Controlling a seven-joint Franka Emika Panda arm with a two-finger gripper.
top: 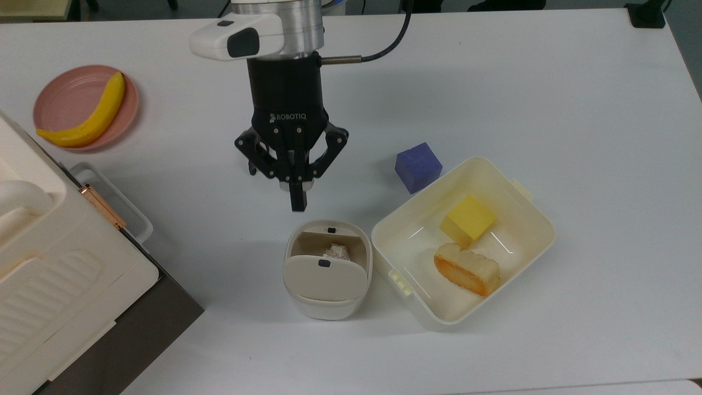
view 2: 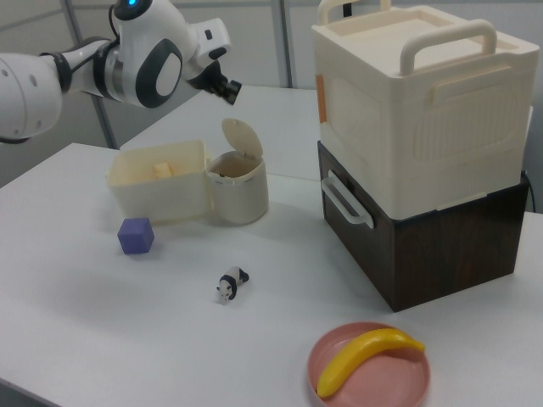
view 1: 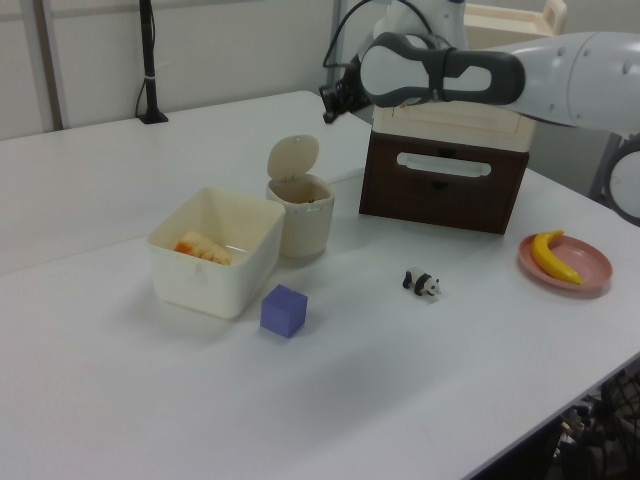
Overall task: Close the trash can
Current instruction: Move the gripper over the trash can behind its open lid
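From the top view, the end effector (top: 298, 206) hangs over the white counter (top: 548, 99) with its fingers drawn together into a single dark tip, aimed toward the trash can (top: 327, 270) and stopping just short of the rim with the small black button (top: 331, 229). The can stands just beside the larger lidless container (top: 540, 230), on the top view's left of it, and its beige lid (top: 326, 278) is tipped up and back so that a crumpled scrap of paper (top: 337, 252) shows inside. A purple cube (top: 418, 167) sits nearby, and a banana on a pink plate (top: 68, 96) is well apart. In the left view the lid (view 1: 293, 157) stands nearly upright on its hinge above the can's body (view 1: 300, 228), with the end effector (view 1: 338, 98) high above and beyond it, clear of everything; a toy panda (view 1: 422, 284) lies out on the open counter. The right view shows the same: the lid (view 2: 240, 140) raised, the end effector (view 2: 226, 89) up above it and not touching. The can looks like thin, light plastic that might skid or tip if shoved sideways, so I would judge a gentle downward press on the lid's upper edge, pushing it over toward the button side, to be the safest way to swing it shut.
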